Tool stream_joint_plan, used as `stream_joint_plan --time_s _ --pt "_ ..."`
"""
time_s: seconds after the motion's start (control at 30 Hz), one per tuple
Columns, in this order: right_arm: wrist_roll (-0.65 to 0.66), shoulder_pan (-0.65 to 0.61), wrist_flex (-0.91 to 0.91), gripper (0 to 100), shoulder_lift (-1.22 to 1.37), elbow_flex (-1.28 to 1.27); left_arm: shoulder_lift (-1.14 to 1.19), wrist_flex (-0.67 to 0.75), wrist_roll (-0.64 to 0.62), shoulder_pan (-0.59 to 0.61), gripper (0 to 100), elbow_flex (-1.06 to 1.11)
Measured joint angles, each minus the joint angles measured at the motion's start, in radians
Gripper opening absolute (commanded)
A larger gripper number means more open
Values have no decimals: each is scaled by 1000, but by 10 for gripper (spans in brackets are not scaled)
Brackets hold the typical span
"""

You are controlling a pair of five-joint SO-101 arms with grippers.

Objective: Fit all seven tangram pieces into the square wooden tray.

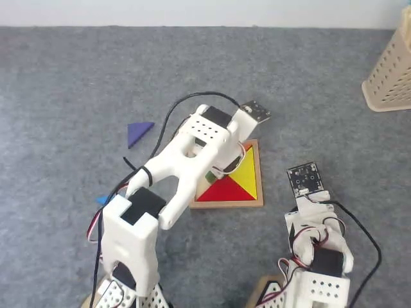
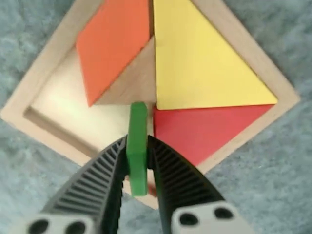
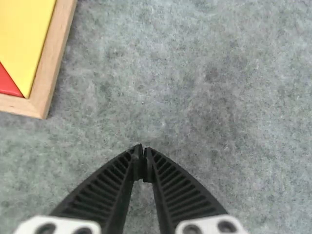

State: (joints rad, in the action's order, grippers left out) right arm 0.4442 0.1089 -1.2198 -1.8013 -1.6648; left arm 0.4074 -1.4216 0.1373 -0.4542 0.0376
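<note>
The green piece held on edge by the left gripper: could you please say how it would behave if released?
Probably stiff: the green piece shows no bend in the left gripper. Thin and standing on edge, it would likely tip flat into the tray.

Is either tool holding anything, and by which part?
The left tool pinches the green piece across its flat faces, one end jutting out. The right tool is shut, empty.

High view: left arm (image 1: 186,160) covers the tray's (image 1: 231,204) left half. Light-blue piece (image 1: 103,199) is mostly hidden beside the arm, possibly a triangle. Basket (image 1: 392,70) is cut by the right edge. Left wrist: green piece (image 2: 137,146) is edge-on, shape unreadable. Right wrist: tray runs off-frame.
</note>
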Motion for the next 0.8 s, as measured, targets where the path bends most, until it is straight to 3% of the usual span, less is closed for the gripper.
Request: stream_joint_plan --time_s 0.27,0.5,0.8 --pt "0 0 0 8 0 0 -141 61 -2 -14 17 133" --pt "0 0 0 8 0 0 -141 69 -3 -14 100 135" --pt "0 0 0 8 0 0 -141 69 18 12 101 135"
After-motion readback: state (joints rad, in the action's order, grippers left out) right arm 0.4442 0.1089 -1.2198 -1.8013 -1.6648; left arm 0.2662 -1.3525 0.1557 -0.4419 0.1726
